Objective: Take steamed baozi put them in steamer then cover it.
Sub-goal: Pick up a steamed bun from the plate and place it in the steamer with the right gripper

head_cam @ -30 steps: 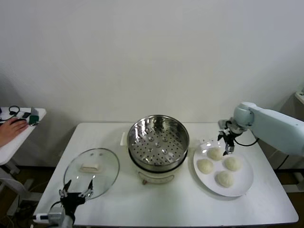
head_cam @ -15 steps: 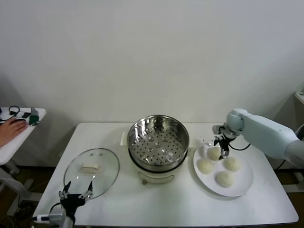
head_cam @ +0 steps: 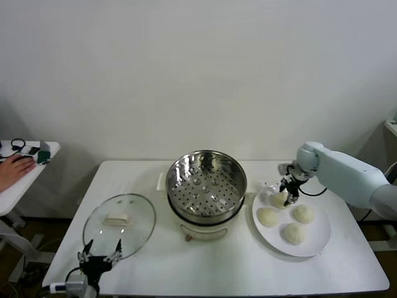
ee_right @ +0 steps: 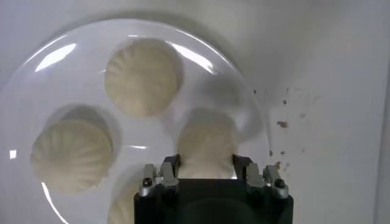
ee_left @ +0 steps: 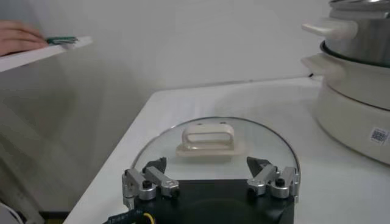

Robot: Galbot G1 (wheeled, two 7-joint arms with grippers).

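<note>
Reaching down over the plate (head_cam: 313,243), my right claw (head_cam: 286,197) pinched one baozi (ee_right: 206,148); my left claw (head_cam: 99,255) waited, spread, beside the cover (head_cam: 119,221).

In the right wrist view the right gripper (ee_right: 207,173) covers the near part of the held baozi (ee_right: 206,145), and the plate (ee_right: 55,55) runs off the frame. The left gripper (head_cam: 99,254) hides the cover (head_cam: 120,222) rim by the table's front edge.

head overview, wrist close-ups, plate (head_cam: 310,239) apparently shared
</note>
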